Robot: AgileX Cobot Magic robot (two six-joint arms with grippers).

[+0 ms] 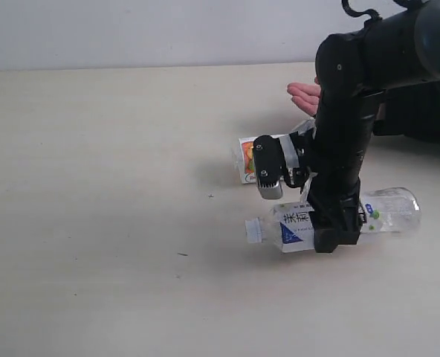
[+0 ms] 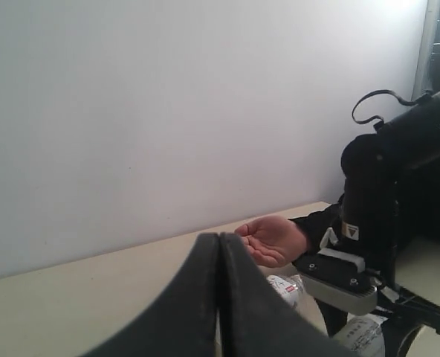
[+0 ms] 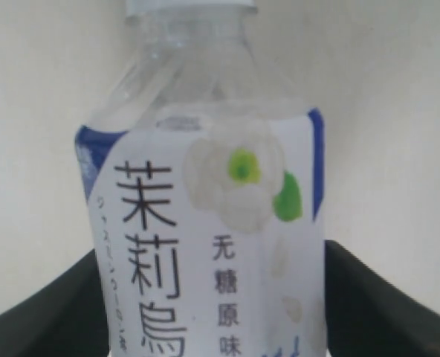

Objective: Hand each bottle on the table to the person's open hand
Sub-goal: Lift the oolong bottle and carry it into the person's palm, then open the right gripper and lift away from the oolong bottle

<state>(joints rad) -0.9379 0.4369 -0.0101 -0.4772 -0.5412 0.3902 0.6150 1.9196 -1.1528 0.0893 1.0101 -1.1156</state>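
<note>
A blue-labelled bottle (image 1: 294, 227) with a white cap lies on the table (image 1: 101, 186). My right gripper (image 1: 335, 230) comes down over its middle, shut on it. In the right wrist view both fingers (image 3: 75, 316) press against the blue-labelled bottle's (image 3: 212, 223) printed label. Right of the gripper a clear bottle body with green marks (image 1: 391, 212) shows; I cannot tell whether it is a separate bottle. A pear-picture bottle (image 1: 247, 159) lies behind the arm. The person's open hand (image 1: 305, 95) waits palm up at the back. My left gripper (image 2: 220, 297) is shut and empty, away from the hand (image 2: 276, 239).
In the left wrist view the right arm (image 2: 376, 208) stands beside the hand, with a clear bottle with a red mark (image 2: 285, 288) lying under it. A black-sleeved forearm (image 1: 421, 111) lies at the table's far right. A pale wall (image 2: 168, 111) rises behind.
</note>
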